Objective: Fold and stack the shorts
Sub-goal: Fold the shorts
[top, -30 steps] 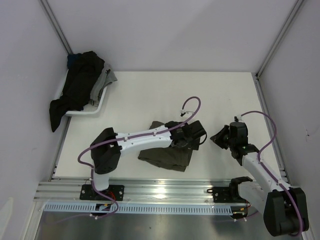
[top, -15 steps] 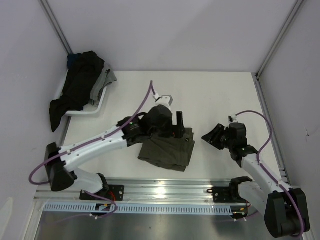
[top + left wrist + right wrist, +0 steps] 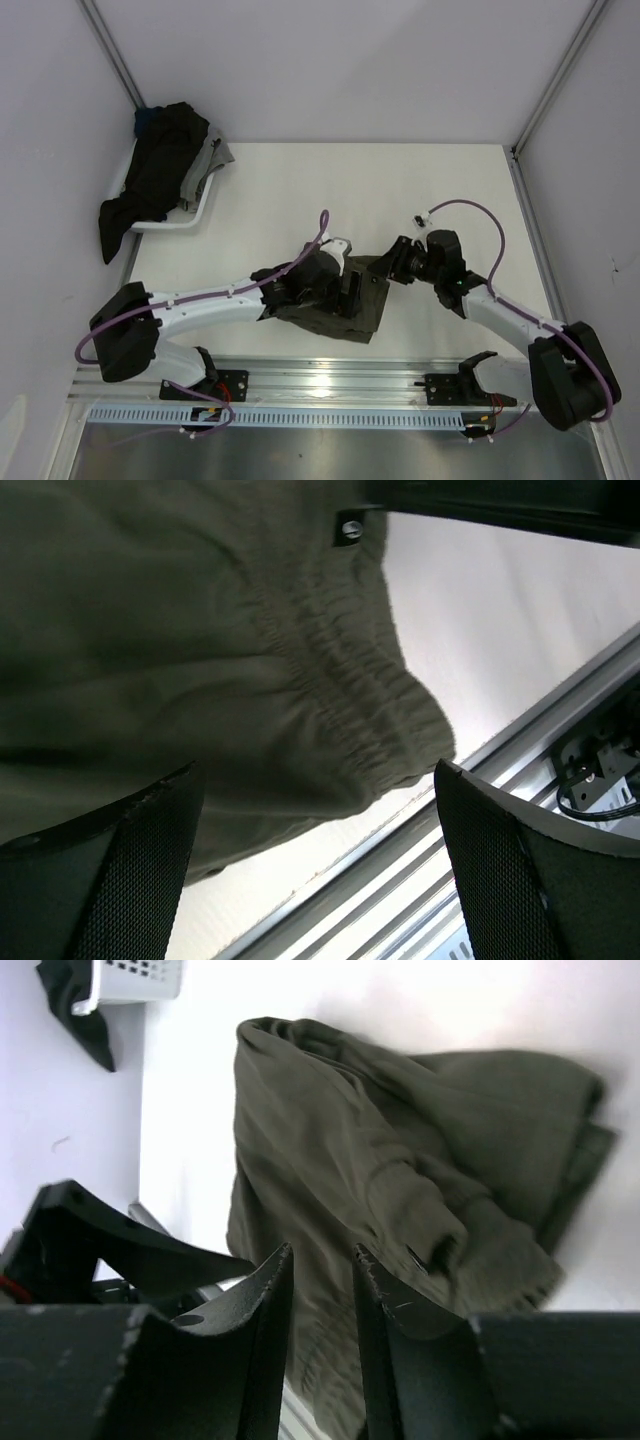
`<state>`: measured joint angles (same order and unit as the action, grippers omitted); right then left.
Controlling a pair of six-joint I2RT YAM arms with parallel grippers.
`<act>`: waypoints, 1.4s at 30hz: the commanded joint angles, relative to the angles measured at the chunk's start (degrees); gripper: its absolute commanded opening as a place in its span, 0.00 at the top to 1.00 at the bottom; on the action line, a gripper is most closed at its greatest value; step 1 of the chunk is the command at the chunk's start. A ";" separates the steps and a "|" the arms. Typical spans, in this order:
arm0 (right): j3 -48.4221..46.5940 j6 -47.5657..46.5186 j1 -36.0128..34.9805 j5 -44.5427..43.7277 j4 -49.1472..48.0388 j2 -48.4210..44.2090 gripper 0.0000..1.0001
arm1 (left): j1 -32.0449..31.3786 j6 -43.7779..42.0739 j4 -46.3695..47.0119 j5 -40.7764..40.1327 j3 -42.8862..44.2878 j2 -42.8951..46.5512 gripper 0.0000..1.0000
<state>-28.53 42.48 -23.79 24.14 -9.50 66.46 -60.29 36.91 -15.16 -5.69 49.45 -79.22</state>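
Shorts (image 3: 362, 318) on table (image 3: 450, 190); basket (image 3: 165, 226) behind, left

Plain olive-green soft cloth shorts (image 3: 362, 316) on the matte white worktop (image 3: 300, 190), black cloth shorts (image 3: 150, 185) over a white plastic basket (image 3: 190, 220).

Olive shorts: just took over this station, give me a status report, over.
Left claw wide open, low over olive shorts. Right claw narrowly parted, empty, beside their right edge. Black shorts draped over white basket, unstacked.

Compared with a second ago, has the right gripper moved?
Yes. The right gripper has moved left, away from the table's right edge, toward the olive-green shorts.
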 commanded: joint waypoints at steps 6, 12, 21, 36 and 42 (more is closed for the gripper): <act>-1.27 6.56 -1.08 8.55 -20.35 15.09 0.71 | -3.68 -4.82 12.09 -0.89 -0.32 -5.32 0.06; -1.79 7.27 0.14 8.38 -24.86 25.55 0.73 | -9.22 -5.18 6.81 -11.70 2.49 -11.38 0.07; -4.60 7.27 2.96 7.06 -26.18 37.69 0.77 | -13.45 -4.21 7.16 -15.58 1.09 -16.14 0.08; -10.92 -2.31 0.86 4.42 -6.43 18.02 0.30 | -9.76 -3.51 0.05 -6.88 4.43 4.41 0.01; -15.41 -9.60 -1.00 -2.76 8.76 12.83 0.07 | -4.31 0.00 -9.97 -7.66 3.64 15.75 0.01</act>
<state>-41.36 38.70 -24.36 27.22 -11.97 82.30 -66.41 34.48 -18.06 -13.32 52.42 -66.61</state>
